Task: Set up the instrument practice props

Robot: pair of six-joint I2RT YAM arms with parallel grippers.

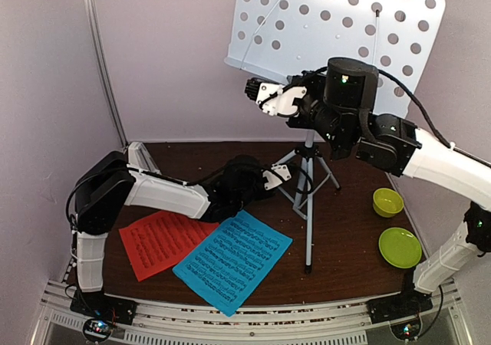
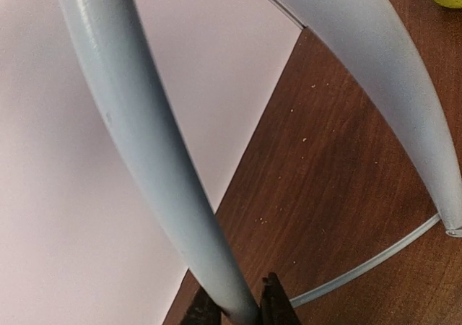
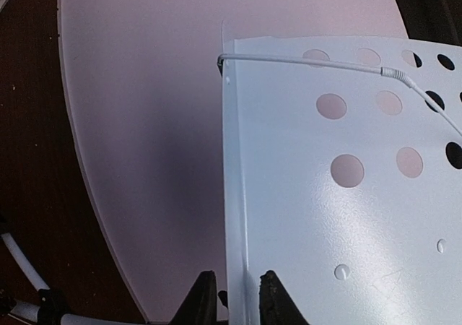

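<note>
Two sheets lie on the table [image 1: 353, 280] in the top view, the red sheet [image 1: 157, 244] left and the blue sheet [image 1: 232, 262] touching it; the desk [image 1: 337, 23] stands high behind them. Left wrist view: the left gripper [image 2: 240, 305] is clamped narrowly round a leg [image 2: 144, 144]. Right wrist view: the right gripper [image 3: 232, 296] is opening round the desk's edge

No words, numbers or brand marks can be read; the blue sheet [image 1: 232, 262] and red-orange sheet [image 1: 163, 241] show printed music notation (too small to make out).
</note>
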